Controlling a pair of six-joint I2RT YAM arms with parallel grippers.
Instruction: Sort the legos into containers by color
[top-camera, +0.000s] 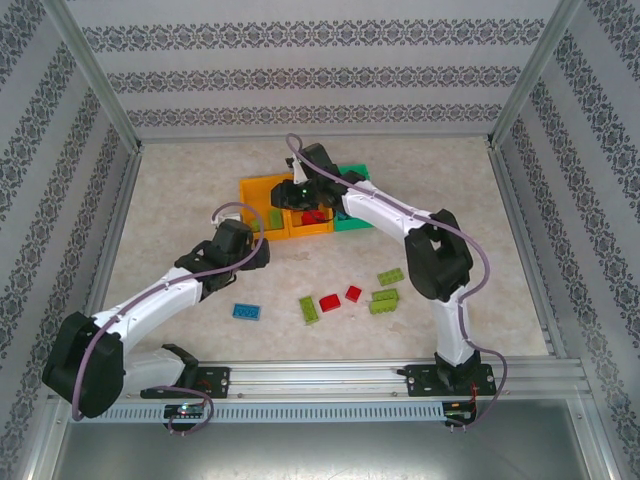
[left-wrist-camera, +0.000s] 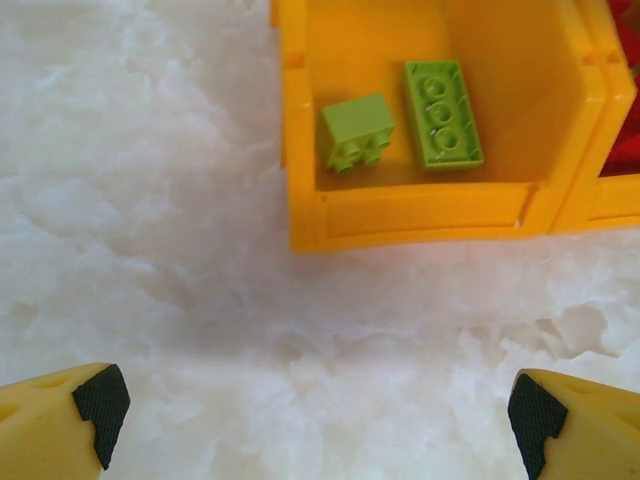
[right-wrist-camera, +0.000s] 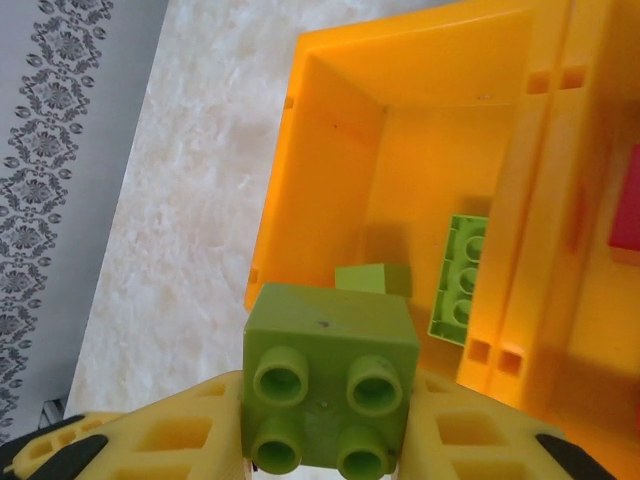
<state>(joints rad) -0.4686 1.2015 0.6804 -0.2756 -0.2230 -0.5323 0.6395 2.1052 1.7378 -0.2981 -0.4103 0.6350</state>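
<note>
One lego (right-wrist-camera: 330, 375), right hand (right-wrist-camera: 330, 445) gripping — studs facing lens

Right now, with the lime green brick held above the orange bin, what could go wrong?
1. The lime green square brick in the right gripper looks close to the wall of the orange plastic bin; released, it may hit the rim and fall outside.
2. The open left gripper faces that bin; moving forward might push it.

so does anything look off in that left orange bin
Only mildly: the small square lime green plastic brick in the left orange plastic bin lies tipped on its side, studs facing sideways, not up.
</note>
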